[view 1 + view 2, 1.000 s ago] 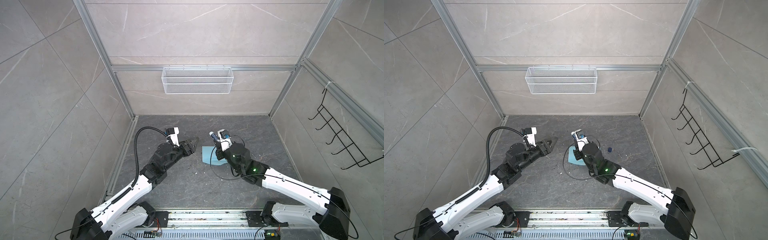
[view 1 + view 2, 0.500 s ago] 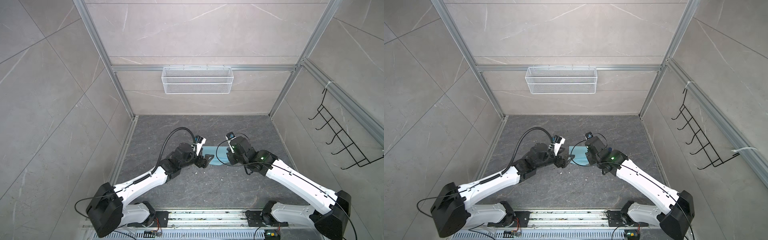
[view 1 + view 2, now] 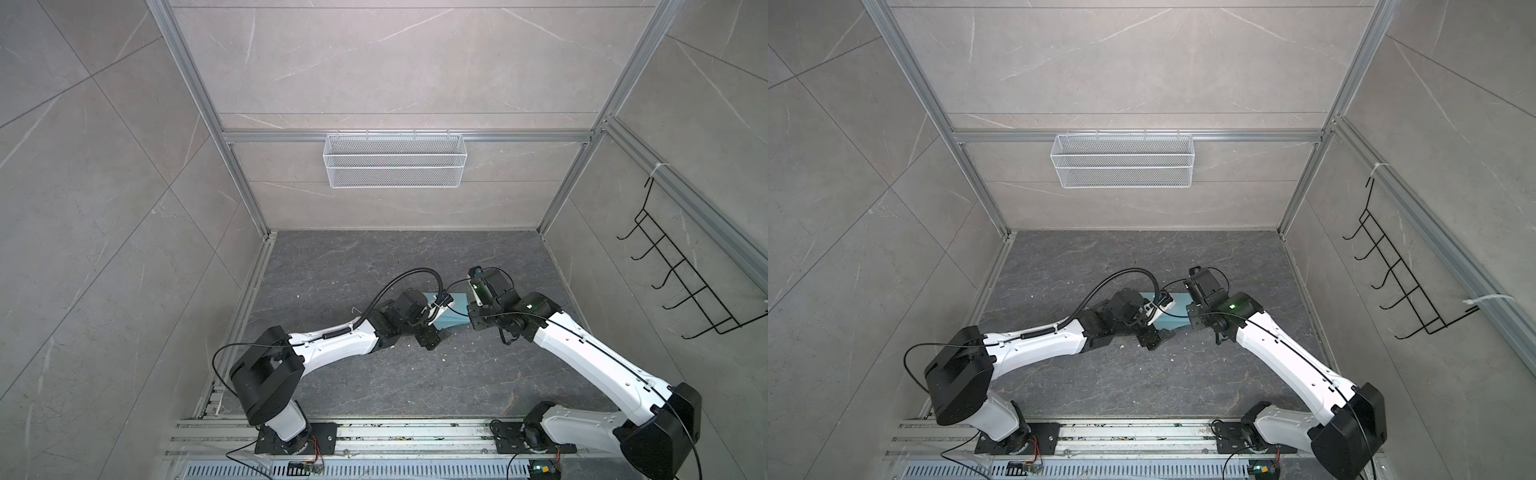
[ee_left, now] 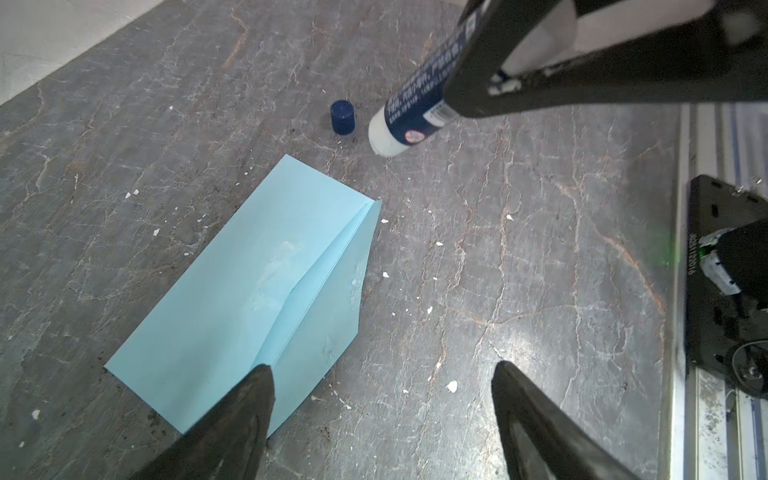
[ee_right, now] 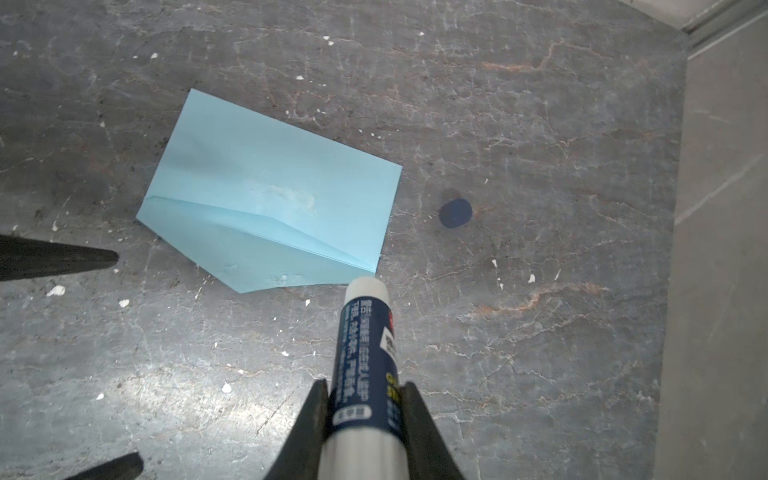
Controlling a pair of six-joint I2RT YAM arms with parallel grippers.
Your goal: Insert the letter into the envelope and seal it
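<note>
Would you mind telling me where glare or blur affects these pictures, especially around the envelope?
Left wrist view: the light blue paper envelope is sharp, a soft glare patch sits on the dark stone floor, and the blue-and-white glue stick is slightly blurred. Right wrist view: the small dark blue cap looks smeared. Both top views: even light, faint shadows.

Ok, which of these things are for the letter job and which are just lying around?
For the job: envelope, flap open; glue stick, held in the right pincer; its blue cap, off, beside the envelope.
Just there: wire basket, hook rack, white crumbs.
</note>
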